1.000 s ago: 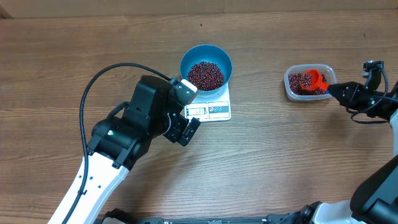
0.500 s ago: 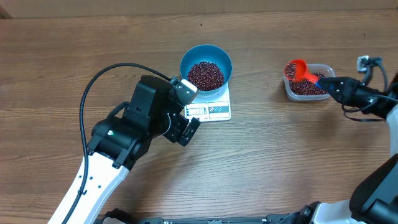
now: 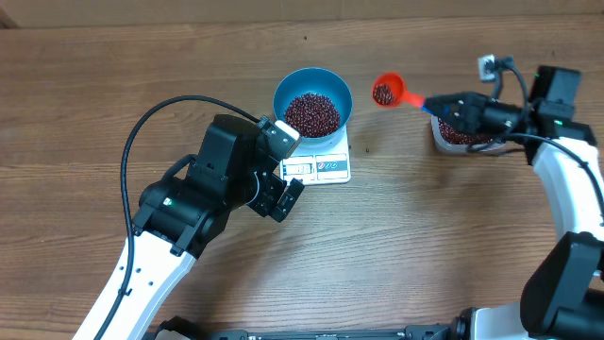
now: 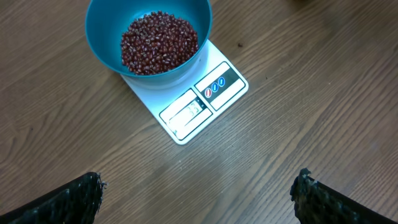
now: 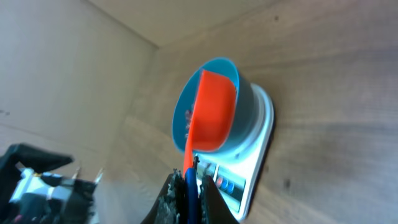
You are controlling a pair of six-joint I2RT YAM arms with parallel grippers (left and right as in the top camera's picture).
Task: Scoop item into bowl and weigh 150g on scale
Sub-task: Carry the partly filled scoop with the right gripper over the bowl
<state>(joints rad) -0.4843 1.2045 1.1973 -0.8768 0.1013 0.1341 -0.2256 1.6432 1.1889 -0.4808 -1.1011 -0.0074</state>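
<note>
The blue bowl [image 3: 287,89] stands on the white scale [image 3: 317,168], and a heap of dark red-brown beans [image 3: 311,113] fills its bottom. My right gripper [image 3: 442,107] is shut on the handle of a red scoop [image 3: 385,91]. The scoop carries a scoopful of beans and hangs above the table just right of the bowl. In the right wrist view the scoop [image 5: 212,112] is in front of the bowl [image 5: 246,104] and the scale [image 5: 264,132]. My left gripper [image 4: 196,202] hovers open over bare wood near the scale [image 4: 186,115], holding nothing.
A clear plastic tub [image 3: 461,138] with more beans sits at the right, partly hidden under my right gripper. A black cable [image 3: 160,109] loops over the table from the left arm. One stray bean [image 3: 367,148] lies right of the scale.
My right gripper has lifted the scoop out of the clear tub and carried it left towards the bowl. The left arm has not moved.
</note>
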